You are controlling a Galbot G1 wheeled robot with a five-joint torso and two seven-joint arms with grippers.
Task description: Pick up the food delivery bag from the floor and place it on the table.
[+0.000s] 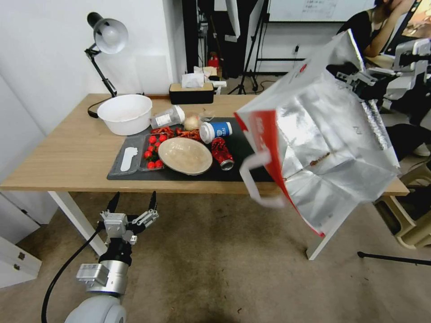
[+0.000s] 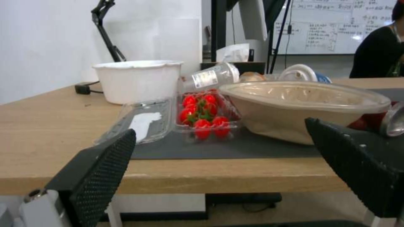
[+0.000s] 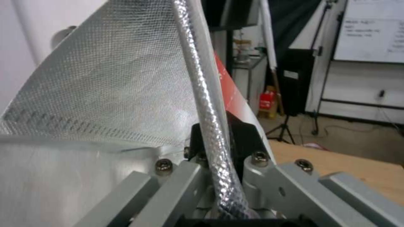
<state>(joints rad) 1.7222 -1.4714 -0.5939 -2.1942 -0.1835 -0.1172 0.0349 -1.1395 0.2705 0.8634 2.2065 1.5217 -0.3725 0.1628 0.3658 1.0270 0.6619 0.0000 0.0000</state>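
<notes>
The left pincer [image 1: 134, 202] hangs nearest, fingers spread and empty, just below the worktop's [image 1: 67, 152] front edge. Beyond it the one dark mat [image 1: 242, 148] carries one tan bowl [image 1: 185, 155], one clear tray of cherry tomatoes [image 1: 153, 151], one red can [image 1: 222, 153] and two tipped cups. One white tub [image 1: 125, 114] sits behind. The right pincer [image 1: 357, 80], clamped on its foil rim, holds the single food delivery bag [image 1: 323, 143] tilted in the air over the worktop's right end.
</notes>
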